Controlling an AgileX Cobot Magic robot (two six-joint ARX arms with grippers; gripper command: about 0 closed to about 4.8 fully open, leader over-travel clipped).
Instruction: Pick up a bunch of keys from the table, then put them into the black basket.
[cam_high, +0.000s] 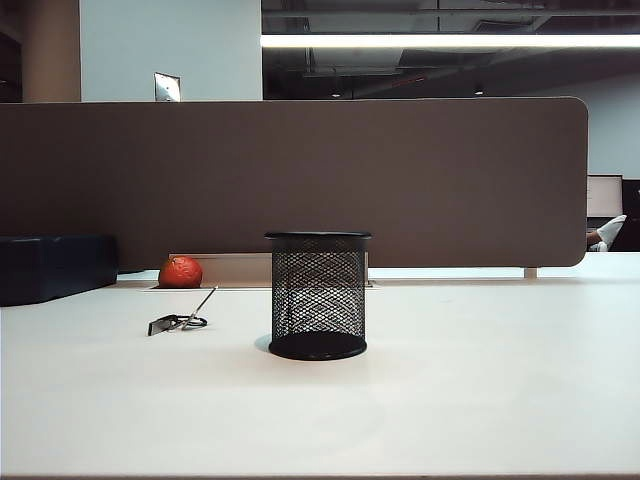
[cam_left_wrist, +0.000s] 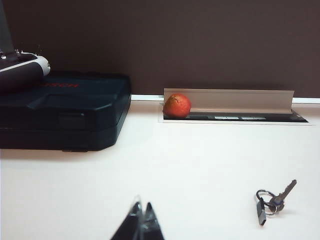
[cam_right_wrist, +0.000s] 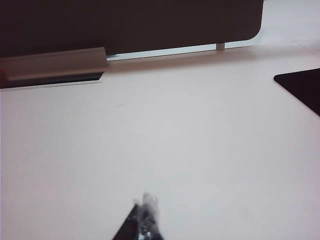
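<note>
Black mesh basket (cam_high: 318, 296), red-orange ball (cam_high: 181, 272), off-white table (cam_high: 450, 390), navy box (cam_high: 55, 266).

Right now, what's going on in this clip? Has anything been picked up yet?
Nothing is being handled yet. The bunch of keys lies on the table, left of the upright black basket and apart from it. The left gripper is shut and empty, above bare table short of the keys. The right gripper is also shut and empty, over bare table. A red-orange ball and a dark case sit at the back, untouched.
</note>
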